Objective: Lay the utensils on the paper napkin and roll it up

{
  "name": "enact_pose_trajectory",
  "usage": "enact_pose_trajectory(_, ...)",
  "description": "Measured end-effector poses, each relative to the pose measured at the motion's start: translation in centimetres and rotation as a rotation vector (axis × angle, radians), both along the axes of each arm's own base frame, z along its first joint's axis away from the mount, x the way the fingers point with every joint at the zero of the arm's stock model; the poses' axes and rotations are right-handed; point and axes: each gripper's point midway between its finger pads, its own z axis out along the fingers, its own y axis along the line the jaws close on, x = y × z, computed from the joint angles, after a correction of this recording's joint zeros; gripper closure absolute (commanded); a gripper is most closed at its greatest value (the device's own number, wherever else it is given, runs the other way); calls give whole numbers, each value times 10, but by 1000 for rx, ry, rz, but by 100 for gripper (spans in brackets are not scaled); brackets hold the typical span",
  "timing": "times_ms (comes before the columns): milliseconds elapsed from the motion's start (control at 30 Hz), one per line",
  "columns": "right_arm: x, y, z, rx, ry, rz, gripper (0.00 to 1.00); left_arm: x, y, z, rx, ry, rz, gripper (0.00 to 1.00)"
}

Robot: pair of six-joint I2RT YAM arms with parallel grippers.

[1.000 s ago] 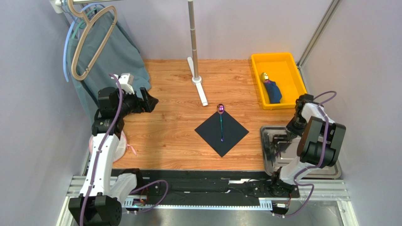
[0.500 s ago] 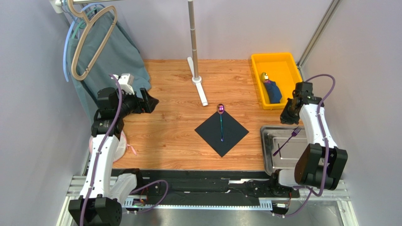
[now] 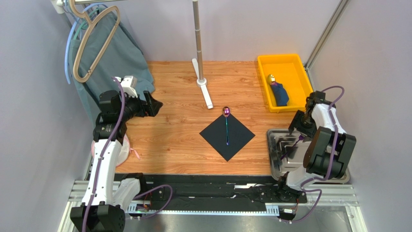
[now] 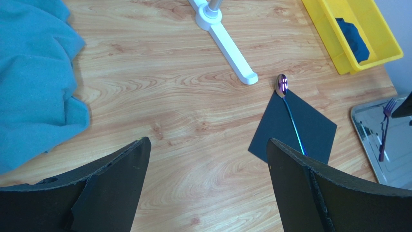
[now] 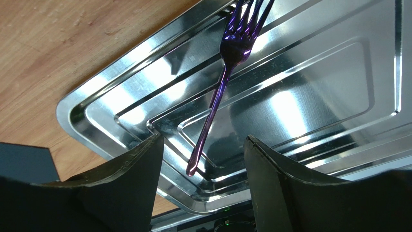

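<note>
I am two arms of white links and bulky black joints, the left arm (image 3: 104, 159) and the right arm (image 3: 323, 121). A lilac cable (image 3: 119, 104) loops along the outside of each. My bases (image 3: 99, 215) are black blocks. My left claw (image 4: 207, 145) and right claw (image 5: 203, 140) have thick, curved, matte black fingers (image 4: 300, 193).

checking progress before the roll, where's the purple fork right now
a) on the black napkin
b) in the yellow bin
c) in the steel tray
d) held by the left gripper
c: the fork lies in the steel tray below the open right gripper; only the spoon is on the paper napkin.
</note>
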Motion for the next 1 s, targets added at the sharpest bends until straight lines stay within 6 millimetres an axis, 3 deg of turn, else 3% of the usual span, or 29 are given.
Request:
enact_pose_trajectory(233,-8,-4,-38,5,125,-2,34,0,-1,-1,-3,5,-7,1)
enact_pose_trajectory(333,-10,-5,-44,5,149,-3,41,0,-2,-1,-5,6,-10,1)
enact_pose_trajectory(467,-12,-5,-53,13,180,-1,74,3,-2,-4,-7,12,-13,1)
enact_pose_trajectory(567,-9,2,-55,42,174,0,93,5,-2,-7,-8,22,-13,1)
enact_pose_trajectory(633,-8,5,-55,53,172,0,98,6,-2,-7,-8,22,-13,1)
enact_pose_trajectory(900,-12,0,-52,36,180,-4,100,6,-2,-8,-8,25,-15,1)
enact_pose_trajectory(1000,-7,0,-42,28,136,-2,100,6,-2,-8,-8,26,-15,1)
